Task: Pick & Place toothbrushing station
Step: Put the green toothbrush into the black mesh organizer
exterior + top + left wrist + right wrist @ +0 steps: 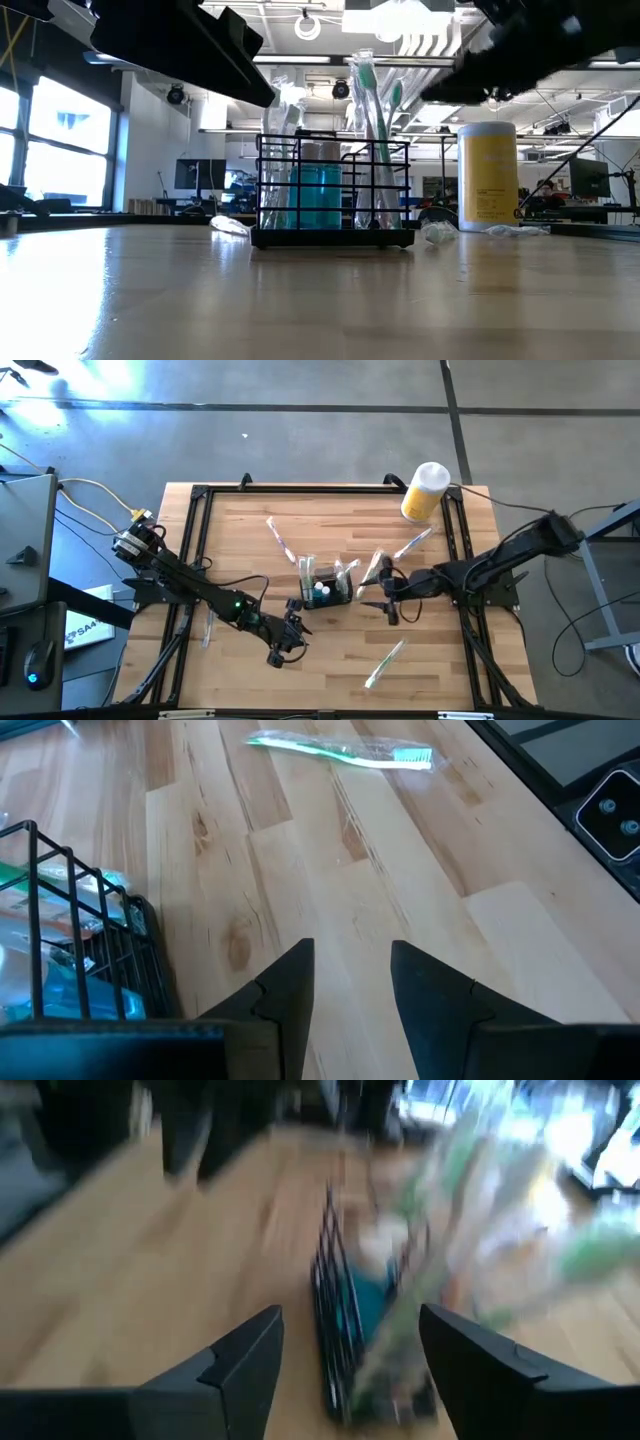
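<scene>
- So, the toothbrushing station (328,588) stands upright on the table (450,670), just in front of the right gripper (374,596), and nothing is holding it.
- It's already partly loaded: the low view shows a blue tube (318,196) and a few wrapped toothbrushes (372,140) standing in the caddy, the brushes poking well above its rim.
- The right gripper's jaws are spread apart and empty in its wrist view, pointing at the caddy's near end. My read is it's just let a brush go in there, but the blur makes it hard to say more.
- The left gripper (284,650) hangs on the other side of the caddy, a little off it, fingers parted with nothing between them, just bare wood.
- Still left, I'd say: one wrapped toothbrush (384,663) lies well away from the right gripper toward the table's front edge, another (277,538) sits beyond the caddy, and more lie close to the right gripper.
- The yellow cylinder (425,491) sits off at the far edge, not involved.
- So maybe halfway, loose brushes still to collect.
</scene>
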Controlling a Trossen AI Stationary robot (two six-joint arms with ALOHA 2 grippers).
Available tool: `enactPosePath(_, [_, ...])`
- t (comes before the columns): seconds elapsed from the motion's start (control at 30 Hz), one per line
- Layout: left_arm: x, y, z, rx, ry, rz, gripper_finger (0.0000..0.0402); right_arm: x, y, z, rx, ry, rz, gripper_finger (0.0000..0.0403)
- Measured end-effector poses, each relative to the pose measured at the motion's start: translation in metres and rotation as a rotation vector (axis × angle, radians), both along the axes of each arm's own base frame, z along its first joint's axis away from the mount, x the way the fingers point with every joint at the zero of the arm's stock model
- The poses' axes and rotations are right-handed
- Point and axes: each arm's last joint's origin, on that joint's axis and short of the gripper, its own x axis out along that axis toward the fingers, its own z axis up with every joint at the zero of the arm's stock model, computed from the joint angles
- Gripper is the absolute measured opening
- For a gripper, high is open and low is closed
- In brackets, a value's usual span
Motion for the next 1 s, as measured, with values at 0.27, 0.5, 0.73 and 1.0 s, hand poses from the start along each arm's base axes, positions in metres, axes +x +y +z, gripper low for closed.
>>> enactPosePath(0.27, [0.000, 0.000, 0.000, 0.001, 0.001, 0.000, 0.0129, -0.017, -0.012, -0.019, -0.120, 0.273, -0.049, 0.0228])
enactPosePath(0.5, [0.000, 0.000, 0.000, 0.001, 0.000, 0.000, 0.0129, -0.007, -0.012, -0.028, -0.288, 0.275, 0.023, 0.0228])
enactPosePath(0.73, [0.000, 0.000, 0.000, 0.001, 0.000, 0.000, 0.0129, 0.006, -0.026, -0.049, -0.323, 0.349, 0.002, 0.0228])
enactPosePath(1.0, [0.000, 0.000, 0.000, 0.001, 0.000, 0.001, 0.0129, 0.018, -0.037, -0.070, -0.277, 0.383, 0.005, 0.0228])
